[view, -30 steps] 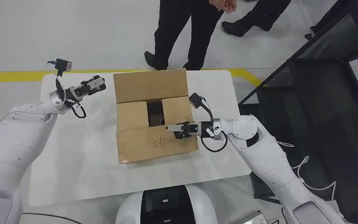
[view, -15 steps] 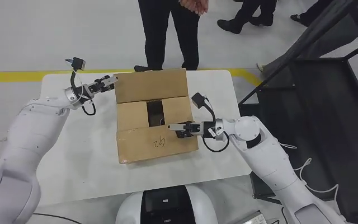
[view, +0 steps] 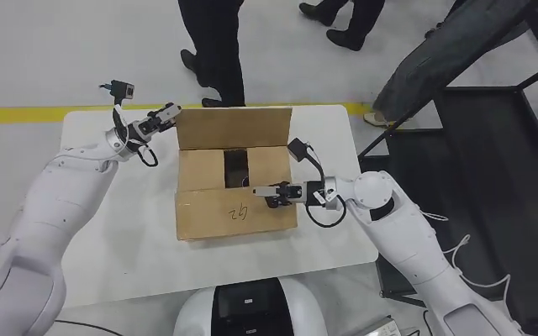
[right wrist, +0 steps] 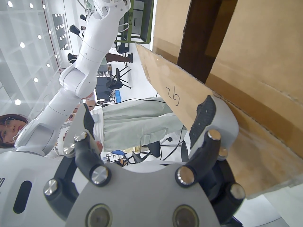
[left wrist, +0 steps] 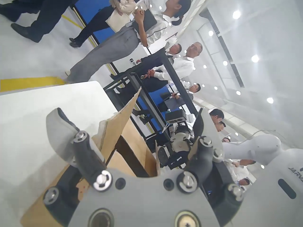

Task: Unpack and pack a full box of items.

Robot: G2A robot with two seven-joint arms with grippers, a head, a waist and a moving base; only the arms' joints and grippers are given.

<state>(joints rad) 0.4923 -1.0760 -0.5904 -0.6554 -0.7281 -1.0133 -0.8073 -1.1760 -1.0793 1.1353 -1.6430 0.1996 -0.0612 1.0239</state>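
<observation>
A brown cardboard box [view: 236, 214] stands in the middle of the white table [view: 109, 244]. Its far flap [view: 232, 128] stands up, its near flap [view: 244, 210], marked with handwriting, leans outward. A dark gap [view: 236, 168] shows between the two inner flaps. My left gripper [view: 172, 112] is open at the far flap's left corner; the torn cardboard corner [left wrist: 118, 121] lies between its fingers [left wrist: 59, 124]. My right gripper [view: 262, 192] is open at the near flap's right end. The flap [right wrist: 170, 93] runs between the right gripper's fingers, close against one pad [right wrist: 204, 114].
Several people's legs [view: 214, 50] stand just beyond the table's far edge, along a yellow floor line [view: 34, 113]. A black metal rack [view: 471, 168] rises close to the table's right side. Bare tabletop lies left of and in front of the box.
My left gripper has moved right, from beside the box to the far flap's left corner. The right gripper has hardly shifted. The people behind have walked left.
</observation>
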